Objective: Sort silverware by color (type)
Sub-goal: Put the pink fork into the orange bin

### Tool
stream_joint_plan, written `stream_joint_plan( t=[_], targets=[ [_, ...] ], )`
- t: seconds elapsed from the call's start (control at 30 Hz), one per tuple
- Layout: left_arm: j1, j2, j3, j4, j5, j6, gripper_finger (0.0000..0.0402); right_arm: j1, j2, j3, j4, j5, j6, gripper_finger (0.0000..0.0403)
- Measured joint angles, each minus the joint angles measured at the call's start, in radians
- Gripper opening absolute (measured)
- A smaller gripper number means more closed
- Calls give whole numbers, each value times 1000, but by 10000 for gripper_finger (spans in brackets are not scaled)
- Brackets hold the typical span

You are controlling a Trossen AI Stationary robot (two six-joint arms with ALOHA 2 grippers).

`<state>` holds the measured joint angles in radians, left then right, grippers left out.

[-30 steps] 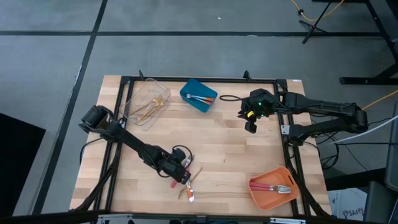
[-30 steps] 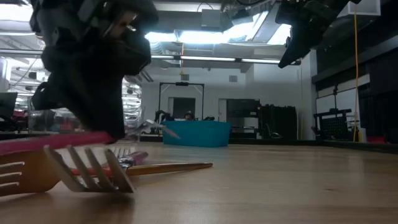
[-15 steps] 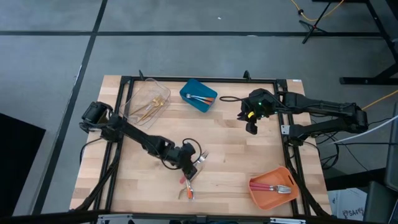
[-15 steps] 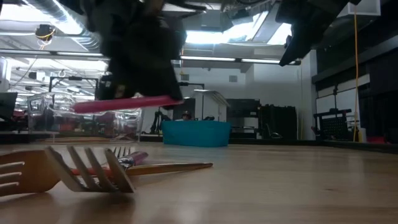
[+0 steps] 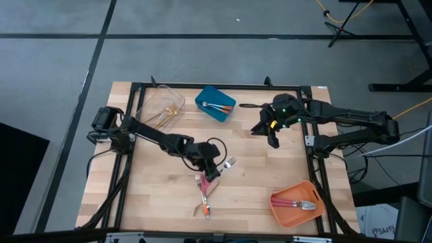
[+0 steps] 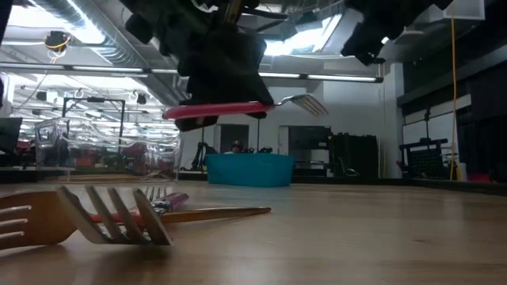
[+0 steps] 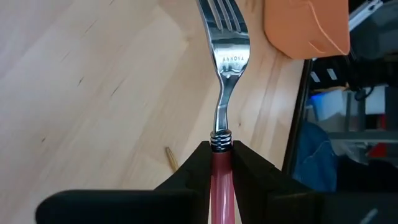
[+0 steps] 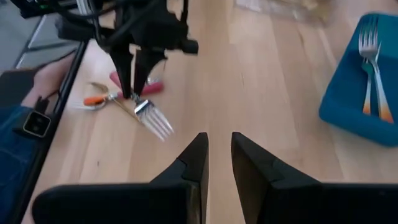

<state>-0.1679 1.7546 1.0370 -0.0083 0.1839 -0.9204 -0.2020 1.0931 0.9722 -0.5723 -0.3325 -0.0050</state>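
My left gripper (image 5: 212,169) hovers over the table's middle, shut on a pink-handled, silver-headed fork (image 6: 238,108). Just nearer on the wood lies a small heap (image 5: 202,196): a pink-handled piece (image 8: 134,84), an orange-handled one (image 8: 96,99) and a gold fork (image 6: 40,220). My right gripper (image 8: 219,155) waits above the table's far right part (image 5: 270,131), touching nothing, with a narrow gap between its fingers. My left gripper pinches the fork's pink handle (image 7: 222,177) between its two fingers, right behind the silver collar at the head end. The fingers lie along the handle. The fork is lifted clear and about level, its tines (image 6: 309,101) pointing toward the table's right side.
A clear bin (image 5: 160,111) with gold pieces sits at the far left, a blue bin (image 5: 216,103) with orange-handled forks at the far middle, and an orange bin (image 5: 295,202) with pink-handled pieces at the near right. A person's arm (image 8: 37,118) shows beyond the table's edge.
My left gripper has risen from beside the heap, carrying the pink-handled fork clear of the wood, and has moved toward the right and far edges. The other pieces of the heap have stayed put. My right gripper has turned slightly.
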Motion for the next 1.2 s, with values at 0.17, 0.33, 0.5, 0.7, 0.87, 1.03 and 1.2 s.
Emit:
stream_joint_plan(
  t=[0.17,0.33,0.5,0.7,0.87,1.03,1.2],
  targets=[
    [32,0,0,22,62,15,41,0,0,0,62,-3,-3,61],
    [57,0,0,21,105,15,41,0,16,0,130,-39,-3,100],
    [78,0,0,23,138,15,41,0,66,0,211,-97,-2,166],
    [98,0,0,28,152,15,41,47,141,0,299,-158,-26,205],
    [110,0,0,32,155,15,41,126,189,0,313,-158,-168,204],
    [119,0,0,44,155,14,41,199,216,0,327,-87,-273,203],
    [132,-1,0,95,155,13,41,256,238,2,345,75,-339,202]
  ],
)
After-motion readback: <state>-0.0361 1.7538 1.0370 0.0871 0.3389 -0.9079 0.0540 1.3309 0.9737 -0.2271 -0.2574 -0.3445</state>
